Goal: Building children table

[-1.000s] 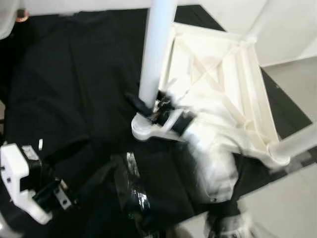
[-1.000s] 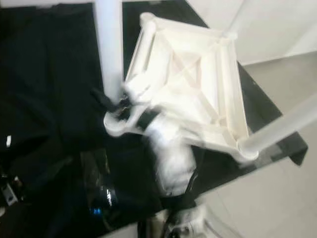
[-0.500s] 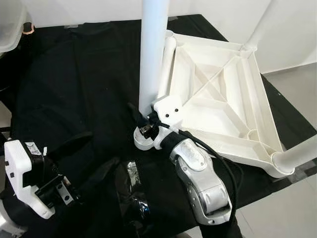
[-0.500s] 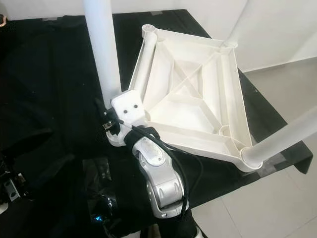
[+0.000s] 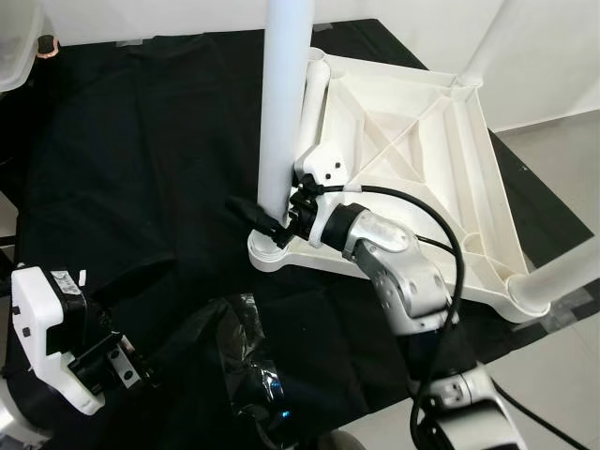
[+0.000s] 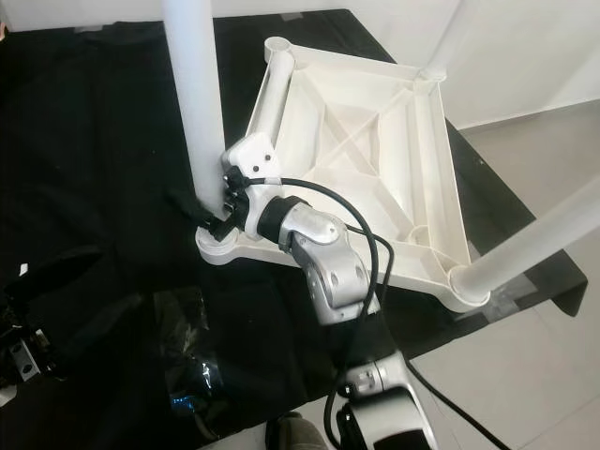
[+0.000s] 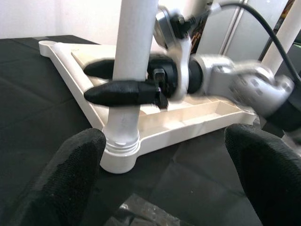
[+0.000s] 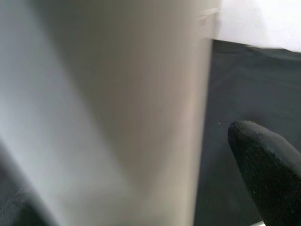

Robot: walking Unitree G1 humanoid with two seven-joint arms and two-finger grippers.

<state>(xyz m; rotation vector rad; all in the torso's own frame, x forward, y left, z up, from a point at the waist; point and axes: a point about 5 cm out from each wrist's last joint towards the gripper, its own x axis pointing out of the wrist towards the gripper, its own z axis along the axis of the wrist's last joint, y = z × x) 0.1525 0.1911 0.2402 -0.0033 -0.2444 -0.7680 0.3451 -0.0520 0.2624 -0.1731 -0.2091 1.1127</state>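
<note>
The white children's table [image 5: 412,141] lies upside down on a black cloth. A white leg [image 5: 286,94] stands upright in its near-left corner socket [image 5: 267,255]. My right gripper [image 5: 267,217] is open around that leg just above the socket, one black finger [image 7: 120,92] in front of the tube and the other behind it. The leg fills most of the right wrist view, with one fingertip [image 8: 263,160] beside it. Two more legs stand at the far-right [image 5: 497,37] and near-right [image 5: 562,272] corners. My left gripper [image 7: 164,188] is open, low over the cloth, facing the socket from a short way off.
Crumpled clear plastic wrap [image 5: 253,366] lies on the cloth near the front edge. A clear bin [image 5: 17,42] sits at the far left corner. The cloth-covered surface ends to the right, with pale floor [image 5: 553,150] beyond.
The blur has settled. My right forearm has risen and swung over the tabletop while its gripper stays around the leg's base. The left gripper has hardly moved.
</note>
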